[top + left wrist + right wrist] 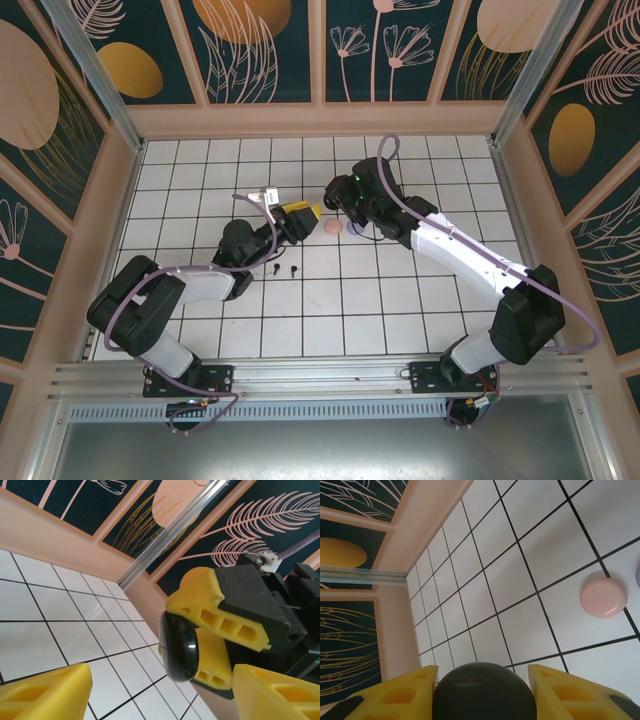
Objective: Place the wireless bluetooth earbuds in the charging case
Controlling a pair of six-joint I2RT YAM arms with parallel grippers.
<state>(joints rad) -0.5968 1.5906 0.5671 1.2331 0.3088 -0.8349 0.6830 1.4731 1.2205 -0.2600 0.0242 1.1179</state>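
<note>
The left arm reaches from its base toward 1 o'clock across the white tiled worktop (400, 310). Its left end effector (303, 213) sits near the middle of the grid. At about 7 o'clock from it, lying loose on the tiles and touched by nothing, is a pair of black earbuds (274, 270). These are the pieces that have to go in, and neither is seated yet.

In the left wrist view the left end effector is spread. Its two yellow fingers (47, 692) stand wide at the bottom corners with nothing between them, aimed at what the other arm holds out. That wide stance is probably there to take the case's free edge, likely to lift the lid, though no seam is clear enough to be sure.

Between the two arms, at roughly 7 o'clock from the right one, a pink charging case (331, 228) rests flat on the worktop, apart from both.

The right end effector (481, 675) is pinching the black charging case (177, 647). The glossy rounded shell is clamped across its flat faces and held off the tiles, with its rim turned toward the left arm at about 9 o'clock. This grip seems meant to brace the case so the partner can work on it. The black pair matches this shell, so I judge the case must be opened before either earbud is picked up.
</note>
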